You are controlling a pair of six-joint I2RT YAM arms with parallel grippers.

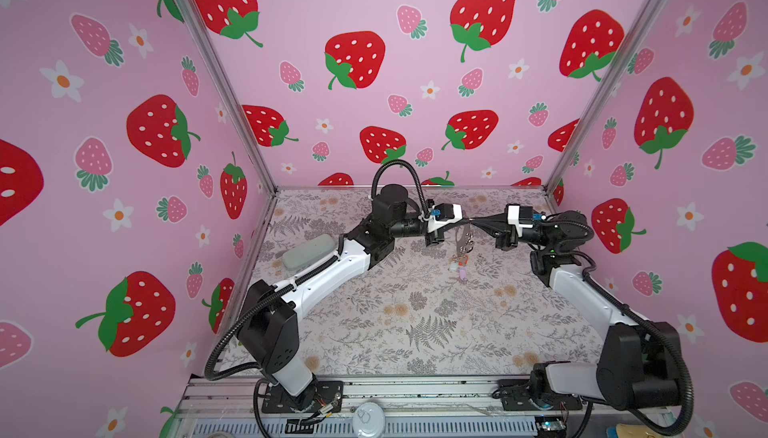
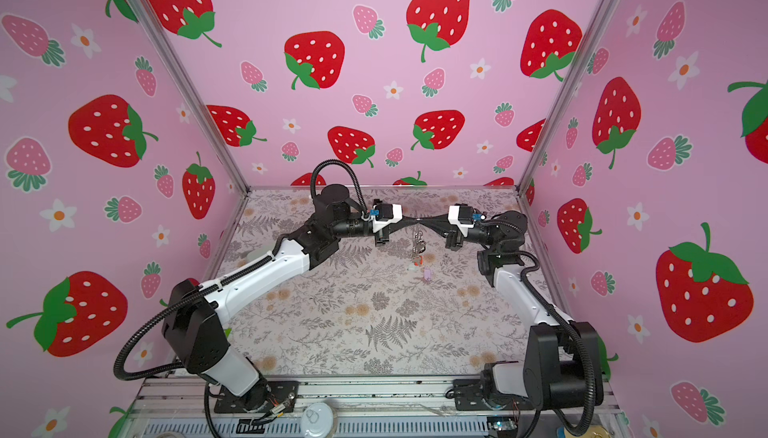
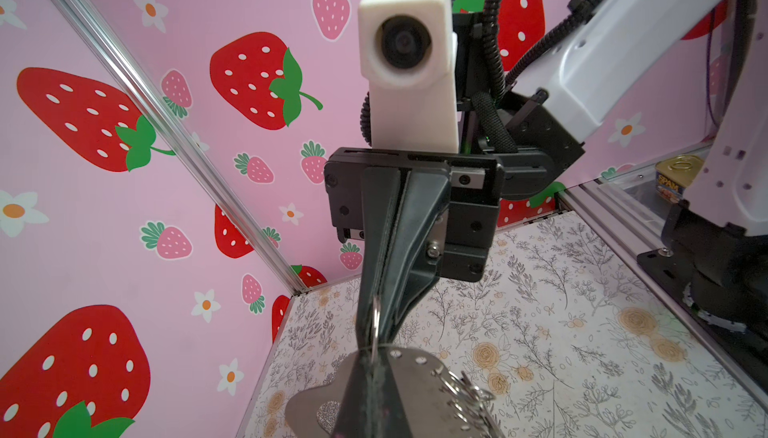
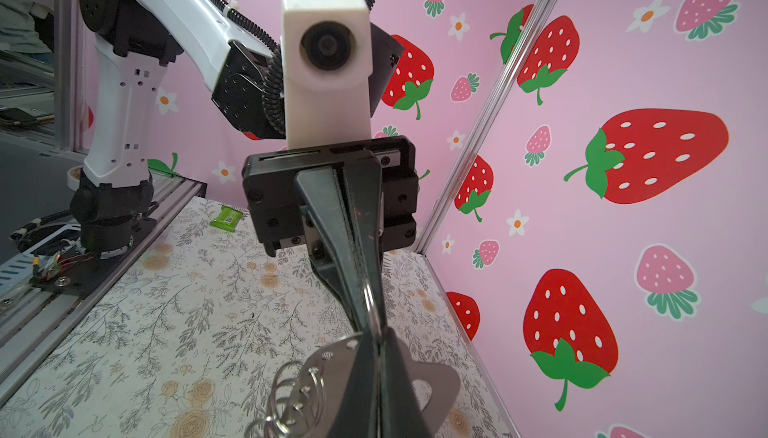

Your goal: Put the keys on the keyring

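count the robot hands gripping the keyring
2: the left hand and the right hand meet tip to tip above the table's far middle, both shut on the keyring. None hidden.

Tally on the table
Left gripper (image 1: 464, 221), right gripper (image 1: 476, 220); one keyring (image 1: 462, 238); three keys (image 1: 459, 267); one case (image 1: 309, 251), nine o'clock.

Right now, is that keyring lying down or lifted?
Lifted: the left gripper and right gripper, both shut, pinch the keyring in mid-air; keys dangle below.
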